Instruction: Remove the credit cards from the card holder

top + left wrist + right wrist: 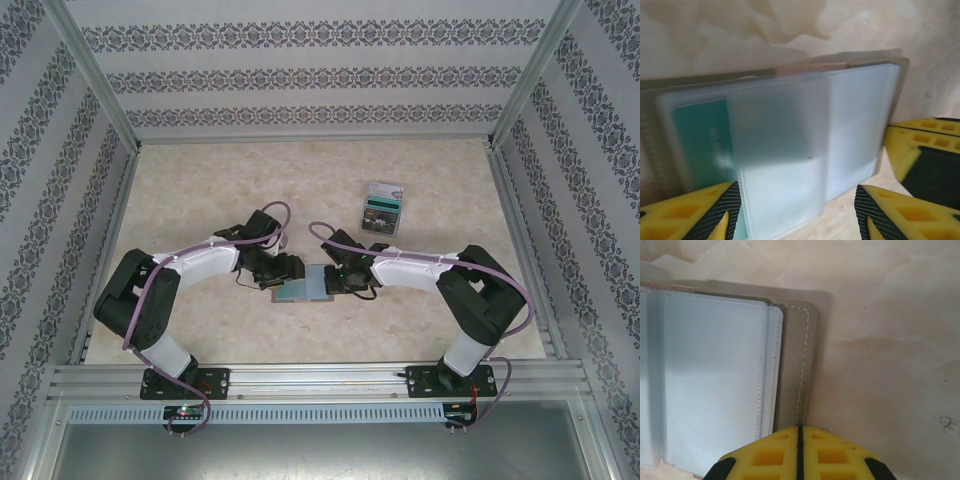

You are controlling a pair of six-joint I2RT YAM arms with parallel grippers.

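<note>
Writing first: there is very little to read. A teal card (700, 140) sits in the left half of the card holder (303, 287), and it carries faint pale lettering, but the left wrist view is too blurred to make out a word. Toward the right edge of the tabletop (180, 200), farther back, lies a clear plastic case (383, 208) with green-and-black contents; any label on it is too small to tell.

The card holder lies open and flat near the middle of the tabletop, closer to the near edge, right between the two pincers. Its pale blue-grey insides face up, and its grey-brown cover (795, 365) shows a line of white stitching along the right side.

The left pincer (797, 217) has its jaws apart, gripping nothing. A frosted clear sleeve (785, 165) from the holder reaches down between its fingertips; its left edge sits right at the left fingertip (695, 215), while the right fingertip stands well clear of it. From above, this pincer (283, 272) is over the holder's left half.

The right pincer (800, 447) is closed tight, its yellow fingers pressed together with probably the cover's thin edge between them, the tips right at the near edge of the cover's right half. Whether they press down on it, I cannot tell. In the left wrist view those fingers (920, 142) sit just beside the holder's right edge.
</note>
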